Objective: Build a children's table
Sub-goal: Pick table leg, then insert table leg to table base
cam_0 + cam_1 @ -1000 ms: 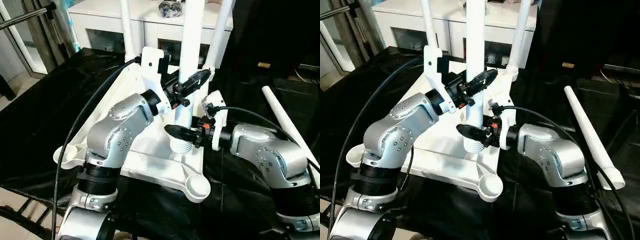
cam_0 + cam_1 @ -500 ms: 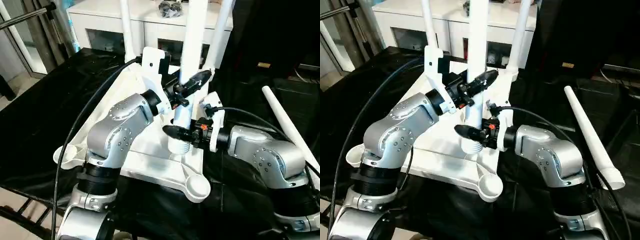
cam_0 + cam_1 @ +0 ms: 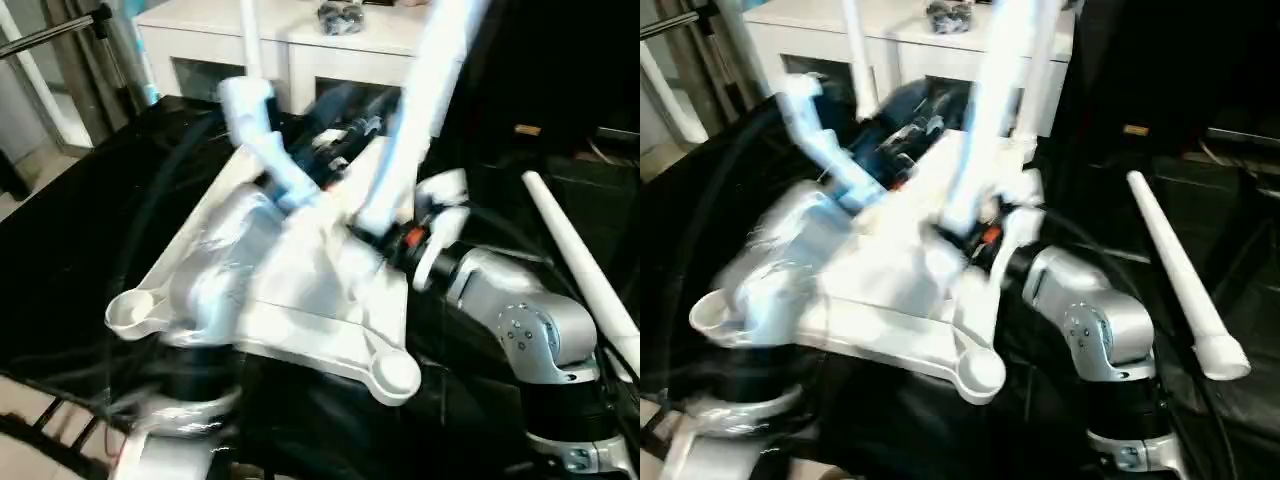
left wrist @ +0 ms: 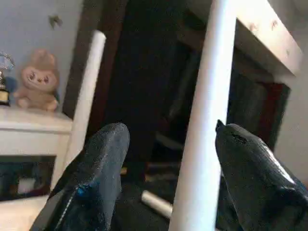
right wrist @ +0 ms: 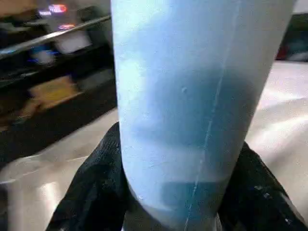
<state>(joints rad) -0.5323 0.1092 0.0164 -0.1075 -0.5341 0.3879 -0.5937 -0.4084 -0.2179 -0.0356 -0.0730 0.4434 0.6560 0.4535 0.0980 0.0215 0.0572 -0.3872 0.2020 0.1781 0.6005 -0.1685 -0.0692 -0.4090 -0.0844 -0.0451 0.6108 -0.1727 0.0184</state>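
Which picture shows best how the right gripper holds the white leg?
The right wrist view: the right gripper has its black fingers pressed on both sides of the leg, seen close. The head views are smeared there and give just the tilted leg. The left wrist view shows the leg beyond the left gripper's open fingers.

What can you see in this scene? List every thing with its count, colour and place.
tabletop: one, white, upside down on the cloth
standing legs: two, white, at the tabletop's far side
held leg: one, white, tilted, over the tabletop
loose leg: one, white, lying on the cloth, right
cloth: one, black, under everything
cabinet: one, white, behind
plush toy: one, beige, on the cabinet
left claw: black, open, short of held leg
right claw: black, shut on held leg
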